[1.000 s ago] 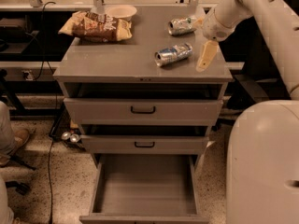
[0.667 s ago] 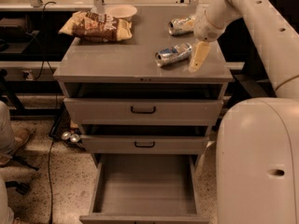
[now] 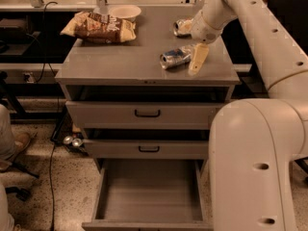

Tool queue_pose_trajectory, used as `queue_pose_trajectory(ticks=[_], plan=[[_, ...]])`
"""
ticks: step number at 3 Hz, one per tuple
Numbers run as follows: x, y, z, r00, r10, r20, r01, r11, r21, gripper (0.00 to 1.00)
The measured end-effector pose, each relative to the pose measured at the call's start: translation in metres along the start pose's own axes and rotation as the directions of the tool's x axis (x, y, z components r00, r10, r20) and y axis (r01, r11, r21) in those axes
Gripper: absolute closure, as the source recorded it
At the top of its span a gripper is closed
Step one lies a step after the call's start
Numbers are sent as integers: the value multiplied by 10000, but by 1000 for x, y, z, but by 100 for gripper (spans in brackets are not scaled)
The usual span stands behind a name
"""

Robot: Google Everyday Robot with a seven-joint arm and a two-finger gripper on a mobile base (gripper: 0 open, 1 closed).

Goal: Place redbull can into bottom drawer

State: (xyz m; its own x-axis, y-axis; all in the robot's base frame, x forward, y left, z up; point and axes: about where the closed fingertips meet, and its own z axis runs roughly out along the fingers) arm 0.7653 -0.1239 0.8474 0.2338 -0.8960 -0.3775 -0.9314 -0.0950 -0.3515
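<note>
The redbull can (image 3: 175,57) lies on its side on the grey cabinet top (image 3: 120,61), near the right front, with its shiny round end facing left. My gripper (image 3: 198,59) hangs down from the white arm just right of the can, close beside or touching it, low over the top. The bottom drawer (image 3: 149,191) is pulled out at the foot of the cabinet, and its flat grey floor shows nothing in it.
A second silver can with green marks (image 3: 182,27) lies behind the gripper. A brown chip bag (image 3: 101,27) and a white bowl (image 3: 124,11) sit at the back left. Two upper drawers with black handles (image 3: 147,113) are partly out. My white body (image 3: 255,167) fills the right foreground.
My arm has swung left, bringing the gripper from well right of the redbull can to right beside it. The can has not moved.
</note>
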Motion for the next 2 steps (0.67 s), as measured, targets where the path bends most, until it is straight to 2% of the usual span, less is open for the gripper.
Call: queue_pose_trajectory(ticks=[2], plan=[[-6, -1, 9, 9999, -103, -27, 102, 9996, -267, 49]])
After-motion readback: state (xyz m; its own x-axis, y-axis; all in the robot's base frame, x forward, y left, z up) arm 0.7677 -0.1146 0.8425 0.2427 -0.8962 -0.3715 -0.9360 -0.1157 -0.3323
